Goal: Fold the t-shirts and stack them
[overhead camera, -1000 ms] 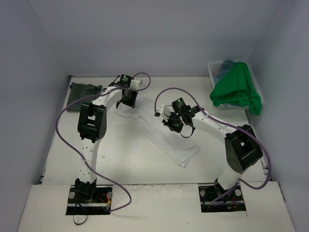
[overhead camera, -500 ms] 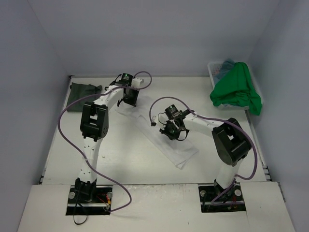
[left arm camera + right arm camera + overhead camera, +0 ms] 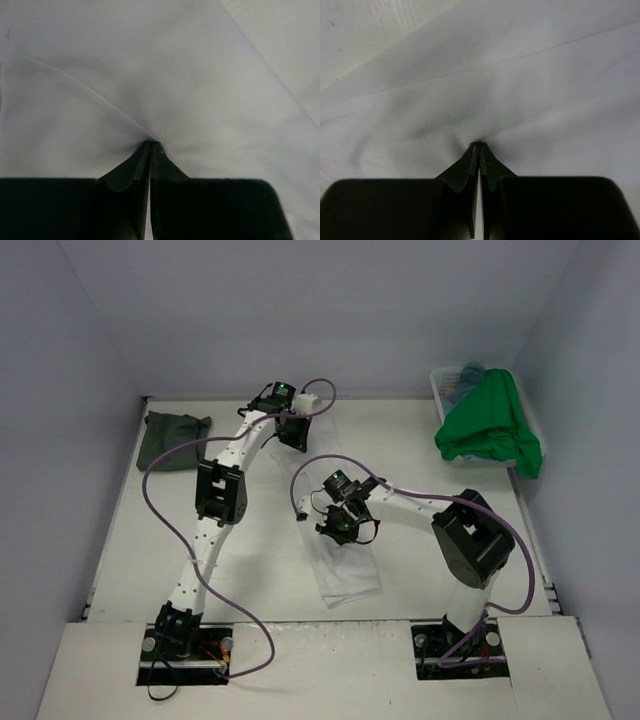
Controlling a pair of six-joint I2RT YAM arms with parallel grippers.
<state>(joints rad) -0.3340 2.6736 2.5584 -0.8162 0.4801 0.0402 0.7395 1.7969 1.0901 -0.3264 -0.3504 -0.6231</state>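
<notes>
A white t-shirt [image 3: 347, 575] lies in a long folded strip across the middle of the table, running from the far centre toward me. My left gripper [image 3: 296, 436] pinches its far end; in the left wrist view the left gripper [image 3: 151, 144] is shut on the white t-shirt [image 3: 150, 75], which puckers at the tips. Mid-strip, my right gripper [image 3: 341, 527] does the same; the right wrist view shows the right gripper [image 3: 479, 145] shut on the white t-shirt [image 3: 495, 75]. A folded dark grey-green t-shirt [image 3: 172, 437] rests at the far left. A bright green t-shirt [image 3: 490, 425] hangs over the basket, a teal-blue one [image 3: 468, 375] inside.
A white lattice basket [image 3: 443, 390] stands at the far right against the wall. Purple cables loop from both arms over the table. Grey walls close in the left, back and right sides.
My left gripper has moved right along the back. My right gripper has moved left and nearer. The white t-shirt has swung from a diagonal to nearly front-to-back.
</notes>
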